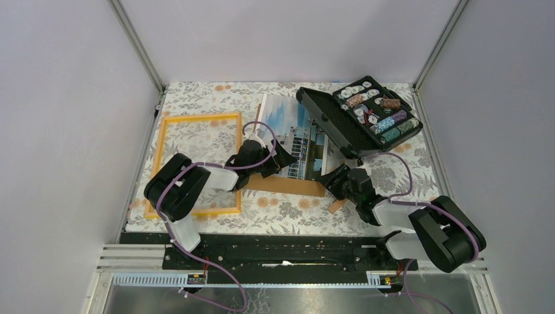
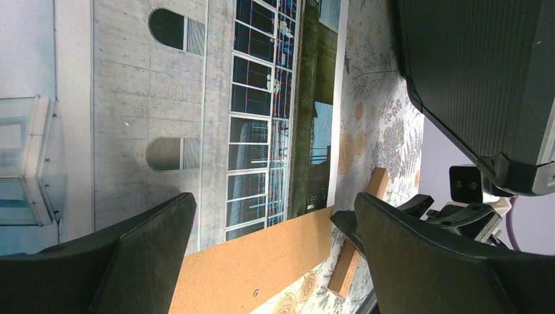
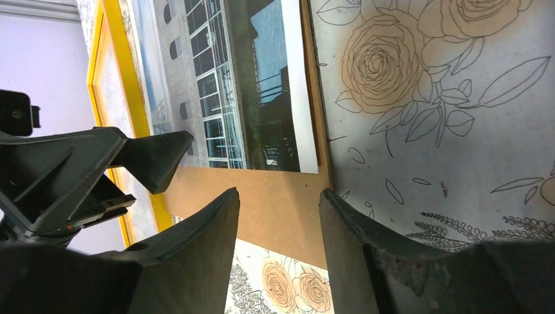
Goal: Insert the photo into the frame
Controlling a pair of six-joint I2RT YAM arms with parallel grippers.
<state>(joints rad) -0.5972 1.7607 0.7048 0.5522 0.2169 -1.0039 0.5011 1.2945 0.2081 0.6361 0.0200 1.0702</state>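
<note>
The photo (image 1: 298, 137), a print of a pale building under blue sky, lies face up on a brown backing board (image 1: 288, 184) in the middle of the table. The orange-yellow frame (image 1: 196, 118) lies flat to its left, with the floral cloth showing through it. My left gripper (image 1: 280, 160) hovers open over the photo's (image 2: 196, 98) near edge, jaws wide apart and nothing between them (image 2: 275, 199). My right gripper (image 1: 332, 178) is open above the board's (image 3: 288, 216) near right corner, holding nothing (image 3: 278, 193). In the right wrist view, the photo (image 3: 229, 85) and the frame's yellow edge (image 3: 118, 59) lie beyond it.
An open black case of chips (image 1: 360, 118) stands at the back right, its lid close to the photo's far right corner (image 2: 478, 78). A small wooden block (image 1: 337, 206) lies on the floral cloth just right of the board (image 2: 376, 183). Grey walls enclose the table.
</note>
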